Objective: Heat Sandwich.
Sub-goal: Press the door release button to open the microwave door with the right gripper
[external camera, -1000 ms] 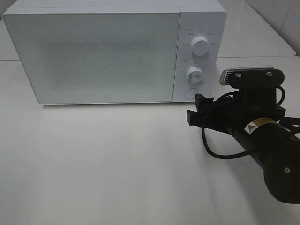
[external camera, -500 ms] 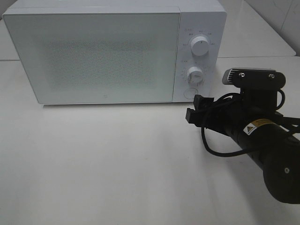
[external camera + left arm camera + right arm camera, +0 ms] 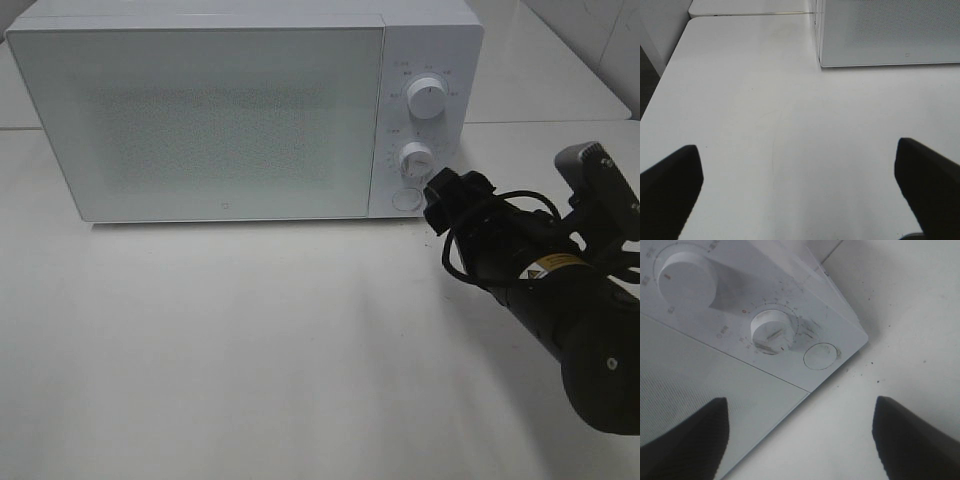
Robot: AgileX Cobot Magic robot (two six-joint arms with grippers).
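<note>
A: Nearest us, the left tool (image 3: 797, 190) hangs low over bare tabletop (image 3: 250, 340), spread wide with nothing in it.

B: And the sandwich?

A: Nowhere in view. There is no plate on the tabletop and nothing in either tool. The microwave (image 3: 440, 40) has its door (image 3: 200, 120) shut, and the frosted front hides the inside. I'd guess the sandwich is in there, but that can't be told from here.

B: So how far along is it?

A: Late in the job, by my reading: loading looks done and the door is closed. The right tool (image 3: 447, 195), parted and empty, is poised just beside the round button (image 3: 405, 199) at the foot of the control panel. Above the button sit the lower dial (image 3: 416, 158) and the upper dial (image 3: 428, 98). What's left is either starting the heat or, if that's over, opening up and bringing the sandwich out. Which one, I can't say.

B: Room to move?

A: Plenty in front. The whole middle of the tabletop is open, and its side edge drops away near the left tool. It's tight only at the panel, where the right tool sits close to the microwave's front corner with its cable (image 3: 447, 262) looping beneath. Behind, a seam marks a second tabletop (image 3: 540, 70), then the tiled wall (image 3: 605, 35).
</note>
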